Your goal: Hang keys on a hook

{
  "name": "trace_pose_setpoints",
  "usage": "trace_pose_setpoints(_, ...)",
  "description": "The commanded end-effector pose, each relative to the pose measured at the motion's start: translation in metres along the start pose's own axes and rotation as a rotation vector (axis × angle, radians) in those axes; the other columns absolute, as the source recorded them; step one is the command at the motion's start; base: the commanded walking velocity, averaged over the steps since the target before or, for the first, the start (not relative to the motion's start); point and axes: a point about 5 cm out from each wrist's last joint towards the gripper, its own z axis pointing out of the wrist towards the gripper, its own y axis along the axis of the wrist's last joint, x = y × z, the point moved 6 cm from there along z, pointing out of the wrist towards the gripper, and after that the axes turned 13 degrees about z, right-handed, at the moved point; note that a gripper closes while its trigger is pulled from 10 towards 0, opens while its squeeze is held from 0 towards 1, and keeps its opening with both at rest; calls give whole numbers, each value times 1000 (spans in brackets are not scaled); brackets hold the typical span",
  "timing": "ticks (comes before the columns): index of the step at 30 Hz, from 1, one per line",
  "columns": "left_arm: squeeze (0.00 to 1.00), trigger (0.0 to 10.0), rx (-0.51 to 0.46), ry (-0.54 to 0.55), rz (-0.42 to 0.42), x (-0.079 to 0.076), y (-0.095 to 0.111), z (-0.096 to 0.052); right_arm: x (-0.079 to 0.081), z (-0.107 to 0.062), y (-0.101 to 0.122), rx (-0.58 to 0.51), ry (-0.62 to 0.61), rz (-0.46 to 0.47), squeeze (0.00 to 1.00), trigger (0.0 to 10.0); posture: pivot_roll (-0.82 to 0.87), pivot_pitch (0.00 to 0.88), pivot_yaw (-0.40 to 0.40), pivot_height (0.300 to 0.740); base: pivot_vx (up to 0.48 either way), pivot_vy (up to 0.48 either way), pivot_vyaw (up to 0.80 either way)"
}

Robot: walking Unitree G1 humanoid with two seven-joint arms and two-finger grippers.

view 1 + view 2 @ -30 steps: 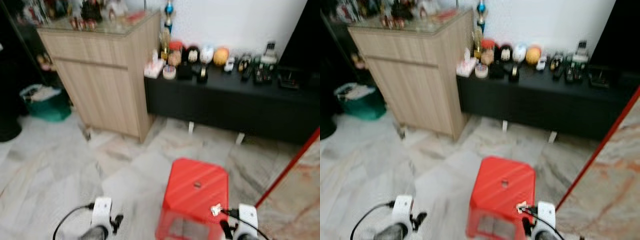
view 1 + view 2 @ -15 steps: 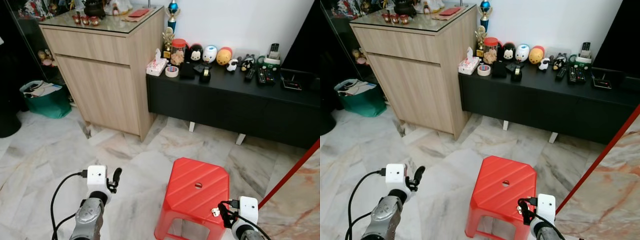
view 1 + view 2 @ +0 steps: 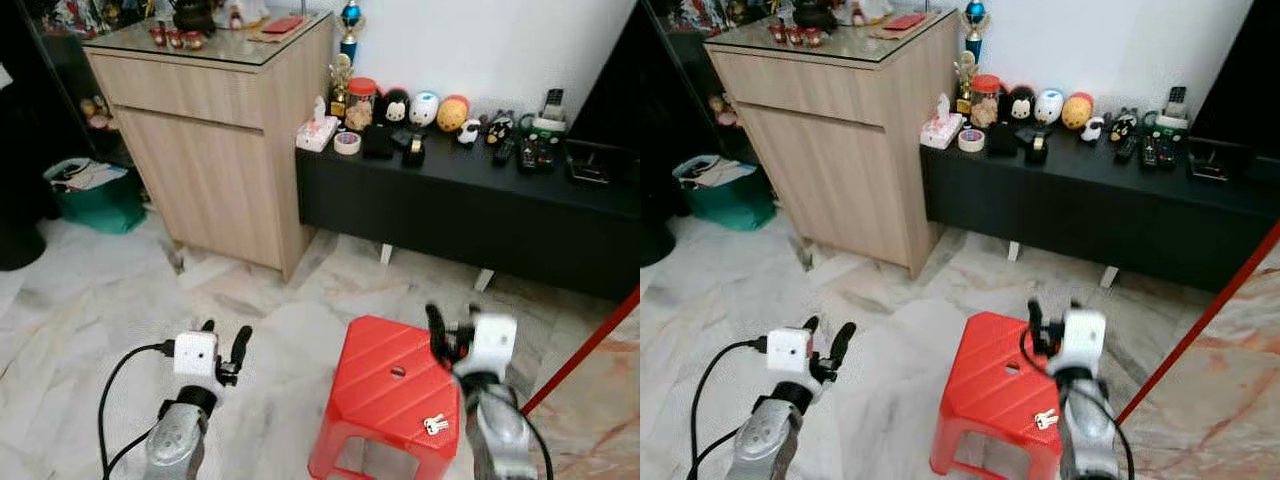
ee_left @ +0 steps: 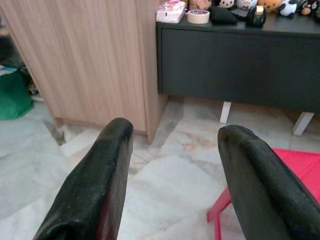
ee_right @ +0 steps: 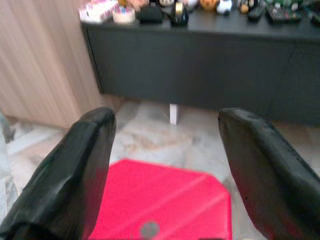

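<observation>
Keys on the red stool, both end effectors empty and spread wide.

A wooden cabinet [image 3: 215, 130] and a black low desk [image 3: 470, 200] back the marble floor; the red stool [image 3: 385, 400] stands nearer. The right end effector [image 3: 452, 335] hangs above the stool's far edge, the left end effector [image 3: 225, 345] off to the side. The keys [image 3: 434, 425] lie near the stool's front right corner, below the right end effector, apart from it. Probably light, stiff, slippery; best pinched by the ring.

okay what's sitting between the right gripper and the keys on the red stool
Nothing but bare red stool top. In the left eye view the right gripper hovers open over the stool's far edge, and the keys lie near its front right corner.
</observation>
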Motion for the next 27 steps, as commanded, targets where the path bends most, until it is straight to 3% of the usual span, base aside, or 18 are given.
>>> trace_pose_setpoints(1, 0, 10000, -3, 5, -7, -2, 4, 2, 2, -1, -4, 19, 4, -2, 0, 10000, 23, 0, -31, 740, 0, 0, 0)
trace_pose_setpoints(6, 0, 10000, -3, 19, -16, 0, 10, 11, -2, -3, -11, 67, -23, -15, 0, 10000, 16, 0, -34, 740, 0, 0, 0)
trace_pose_setpoints(21, 0, 10000, 38, -6, -27, -7, 9, 18, 2, 5, -9, 87, -7, -17, 0, 10000, 19, 0, -36, 646, 0, 0, 0)
trace_pose_setpoints(27, 0, 10000, 34, -13, -30, -10, 12, 19, 5, 5, -10, 93, 3, -17, 0, 10000, 23, 0, -36, 646, 0, 0, 0)
